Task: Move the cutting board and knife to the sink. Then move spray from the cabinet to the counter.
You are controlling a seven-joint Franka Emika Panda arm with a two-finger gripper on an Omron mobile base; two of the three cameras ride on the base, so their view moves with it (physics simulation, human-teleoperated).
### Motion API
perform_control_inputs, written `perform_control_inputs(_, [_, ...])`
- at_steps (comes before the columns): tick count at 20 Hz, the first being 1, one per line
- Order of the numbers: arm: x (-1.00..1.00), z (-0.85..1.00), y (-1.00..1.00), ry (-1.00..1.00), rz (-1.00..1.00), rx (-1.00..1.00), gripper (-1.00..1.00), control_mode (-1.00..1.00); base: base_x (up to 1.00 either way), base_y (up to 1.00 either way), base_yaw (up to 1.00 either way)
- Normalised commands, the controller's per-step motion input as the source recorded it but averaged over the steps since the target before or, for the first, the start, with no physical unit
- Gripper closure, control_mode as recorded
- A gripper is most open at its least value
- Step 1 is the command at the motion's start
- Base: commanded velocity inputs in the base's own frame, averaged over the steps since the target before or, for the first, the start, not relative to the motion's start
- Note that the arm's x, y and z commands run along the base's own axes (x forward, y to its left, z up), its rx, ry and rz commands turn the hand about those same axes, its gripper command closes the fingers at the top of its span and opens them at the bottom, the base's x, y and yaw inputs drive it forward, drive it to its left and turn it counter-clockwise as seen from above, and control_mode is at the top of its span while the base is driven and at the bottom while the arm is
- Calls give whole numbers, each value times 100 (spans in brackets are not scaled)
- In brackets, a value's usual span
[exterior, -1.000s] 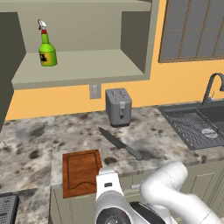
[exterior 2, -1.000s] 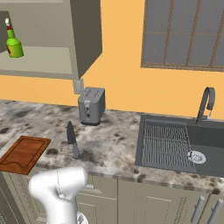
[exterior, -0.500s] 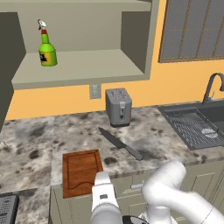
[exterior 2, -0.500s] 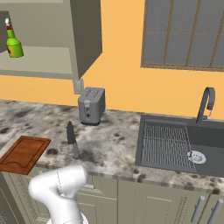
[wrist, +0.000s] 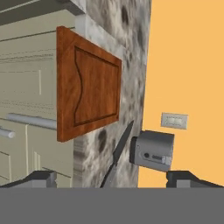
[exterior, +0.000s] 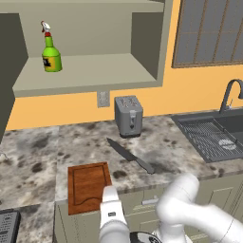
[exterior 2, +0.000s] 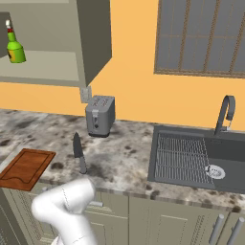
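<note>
The reddish-brown cutting board (exterior: 87,187) (exterior 2: 26,167) lies at the counter's (exterior: 33,156) front edge, slightly overhanging it. Beside it lies the knife (exterior: 130,155) (exterior 2: 78,150), its dark blade pointing to the left of the toaster. My gripper (wrist: 113,181) is open, its fingertips (wrist: 40,178) spread wide with nothing between them. It hangs in front of the counter edge, looking along the cutting board (wrist: 89,83) and knife (wrist: 117,154). The green spray (exterior: 51,49) (exterior 2: 14,47) stands on the cabinet shelf (exterior: 85,76). The dark sink (exterior: 213,135) (exterior 2: 198,155) is at the right.
A grey toaster (exterior: 128,115) (exterior 2: 99,115) (wrist: 153,149) stands against the orange wall behind the knife, under a wall outlet (wrist: 174,120). A curved faucet (exterior 2: 225,112) rises behind the sink. Drawer fronts with metal handles (wrist: 30,120) sit below the counter.
My hand has drifted slightly left in front of the counter edge. The board, knife and spray lie as before.
</note>
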Motion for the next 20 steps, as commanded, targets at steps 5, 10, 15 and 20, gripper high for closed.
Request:
perform_control_inputs(5, [16,-36,0,0,2,0,-100,-100,0,0,0])
perform_control_inputs(10, [16,-26,0,-1,2,0,-100,-100,0,0,0])
perform_control_inputs(15, [14,-19,3,-4,2,0,-100,-100,0,0,0])
perform_control_inputs(20, [10,-23,9,-5,2,0,-100,-100,0,0,0])
